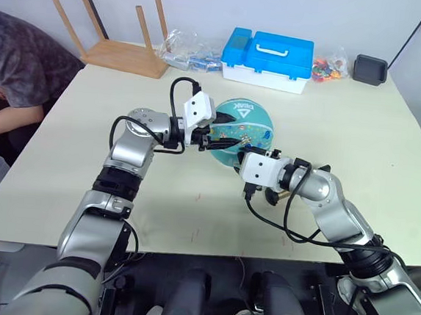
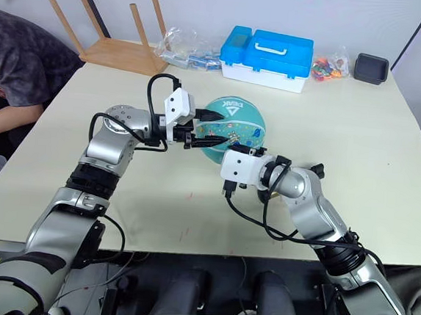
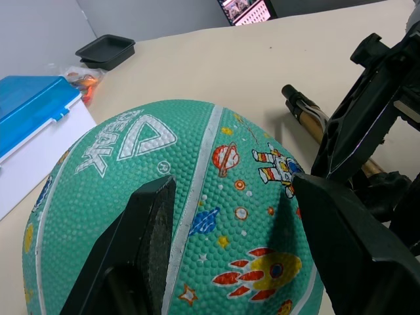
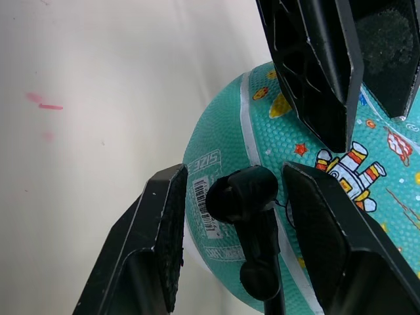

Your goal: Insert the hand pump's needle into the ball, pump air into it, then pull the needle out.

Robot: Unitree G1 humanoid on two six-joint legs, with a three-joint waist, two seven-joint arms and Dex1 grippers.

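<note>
Teal ball (image 1: pixel 241 131) sits mid-worktop (image 1: pixel 345 140). Left pincer (image 3: pixel 226 216) spreads open over its top, fingers against the surface. Right pincer (image 4: pixel 230 216) stands open around the hose's black fitting (image 4: pixel 246 203) at the ball's label. Hand pump (image 3: pixel 315 121) lies beside the ball.

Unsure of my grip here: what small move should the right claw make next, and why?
Probably close the right claw on the black fitting. Its fingers stand open on either side without gripping, and the fitting sits against the ball beside the label patch. The open left claw straddles the ball.
</note>
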